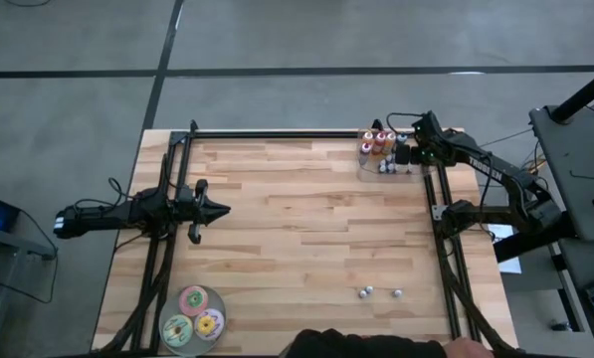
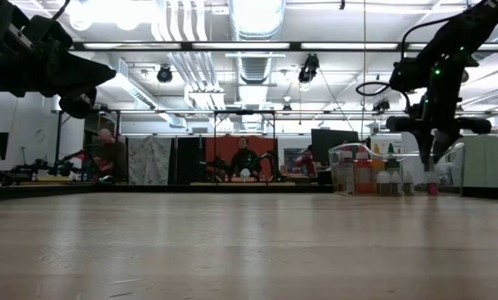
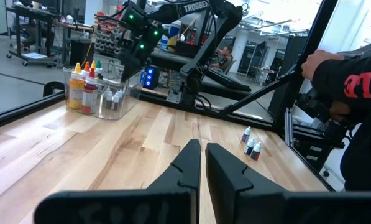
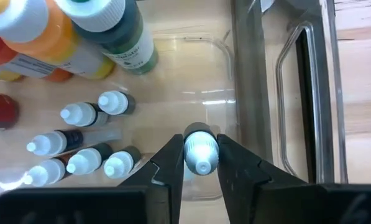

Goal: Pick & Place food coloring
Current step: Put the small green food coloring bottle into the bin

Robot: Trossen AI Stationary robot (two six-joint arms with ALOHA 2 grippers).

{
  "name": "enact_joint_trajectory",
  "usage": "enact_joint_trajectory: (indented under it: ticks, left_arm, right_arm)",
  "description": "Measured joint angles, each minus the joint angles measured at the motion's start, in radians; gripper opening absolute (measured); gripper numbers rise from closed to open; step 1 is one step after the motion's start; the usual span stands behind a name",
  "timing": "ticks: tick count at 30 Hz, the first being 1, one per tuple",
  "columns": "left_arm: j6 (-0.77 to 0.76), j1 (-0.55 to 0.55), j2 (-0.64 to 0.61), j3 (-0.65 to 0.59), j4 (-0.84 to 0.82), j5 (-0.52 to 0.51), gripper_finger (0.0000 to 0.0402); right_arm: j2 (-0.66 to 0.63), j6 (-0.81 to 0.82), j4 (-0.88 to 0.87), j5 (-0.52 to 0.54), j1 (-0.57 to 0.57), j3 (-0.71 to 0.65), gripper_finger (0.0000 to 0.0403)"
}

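Above the clear plastic bin (image 4: 247,93) at the wooden bench's (image 1: 306,239) far right corner, the right gripper (image 4: 201,163) pinches a tiny white-capped dark bottle (image 4: 201,149) by its neck. So shallow a hold risks slipping, toppling upright bottles (image 4: 79,158) beside it. Well away from the bin, the left gripper (image 3: 201,163) waits, jaws nearly together.

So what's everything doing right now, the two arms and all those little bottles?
Right end effector: shut on a small bottle, over the clear bin.
Left end effector: shut, empty, hanging above the table's left side.
Small bottles in the bin: upright, capped.
Large bottles: upright in the same bin.
Three small bottles: standing on the table, near edge.
Three discs: flat, at the near left corner.
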Motion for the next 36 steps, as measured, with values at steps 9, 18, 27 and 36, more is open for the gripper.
enact_joint_trajectory:
  ticks: [9, 18, 27, 36]
  left_arm:
    - [0.000, 0.000, 0.000, 0.000, 0.000, 0.000, 0.0000]
    - [0.000, 0.000, 0.000, 0.000, 0.000, 0.000, 0.0000]
    - [0.000, 0.000, 0.000, 0.000, 0.000, 0.000, 0.0000]
    - [0.000, 0.000, 0.000, 0.000, 0.000, 0.000, 0.0000]
  right_arm:
    - [0.051, -0.002, -0.004, -0.003, 0.000, 0.010, 0.0074]
    - [0.060, 0.017, -0.010, -0.003, 0.000, 0.019, 0.0075]
    - [0.075, 0.028, -0.010, -0.033, 0.000, 0.019, 0.0077]
    - [0.096, 0.039, -0.049, -0.052, 0.000, 0.050, 0.0072]
